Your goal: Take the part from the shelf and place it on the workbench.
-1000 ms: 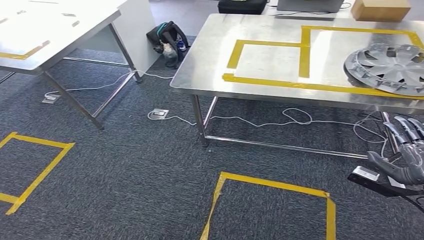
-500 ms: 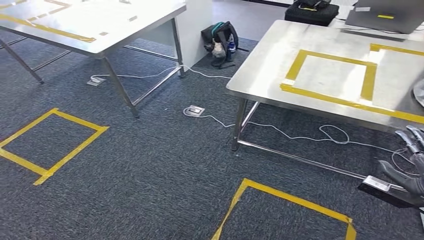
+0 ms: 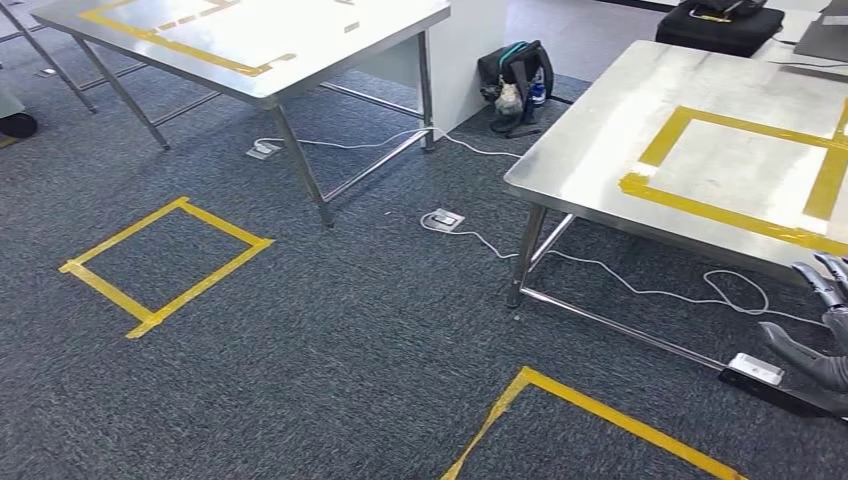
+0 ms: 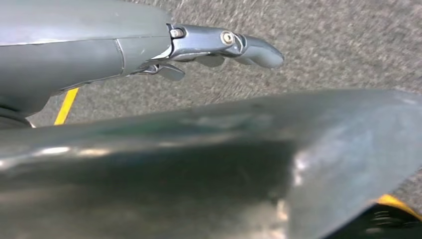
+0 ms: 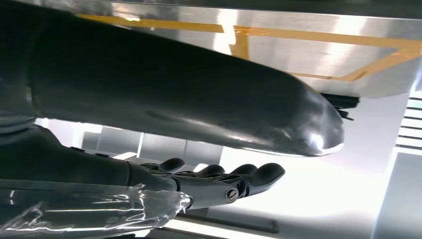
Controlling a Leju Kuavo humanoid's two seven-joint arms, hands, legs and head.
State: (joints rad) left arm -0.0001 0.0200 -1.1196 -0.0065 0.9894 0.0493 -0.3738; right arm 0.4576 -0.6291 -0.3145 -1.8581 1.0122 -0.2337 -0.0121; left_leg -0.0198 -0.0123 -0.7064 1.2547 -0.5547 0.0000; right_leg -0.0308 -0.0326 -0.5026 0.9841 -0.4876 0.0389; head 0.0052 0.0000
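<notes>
Carpet (image 3: 330, 340) lies under most of my head view, and I judge that I am in transit with nothing carried. My left hand (image 4: 224, 47) hangs over the floor with fingers stretched out and released, grasping nothing. My right hand (image 3: 825, 330) sits at 4 o'clock, fingers apart and likewise empty. Where the part and the shelf are, I cannot tell from here.

The risks as I read them, from left to right: the near leg (image 3: 300, 170) of the left table (image 3: 330, 40) juts toward the open floor at 11 o'clock and could catch a foot if I swing wide. The floor socket (image 3: 443, 218) just above centre and the white cable (image 3: 620, 285) trailing from it toward 3 o'clock are trip hazards; a snagged foot could topple me. At 3 o'clock the right hand hangs near the edge of the steel workbench (image 3: 590, 150), so a careless turn could knock the fingers against its rim or its leg (image 3: 528, 255).

Around me otherwise: a yellow tape square (image 3: 165, 265) marks the floor at 9 o'clock, and another tape outline (image 3: 600, 405) begins at 6 o'clock. A backpack (image 3: 515, 85) leans at 12 o'clock between the two tables. The workbench carries its own yellow tape frame (image 3: 700, 205) at 2 o'clock, with a black case (image 3: 725, 25) beyond it.
</notes>
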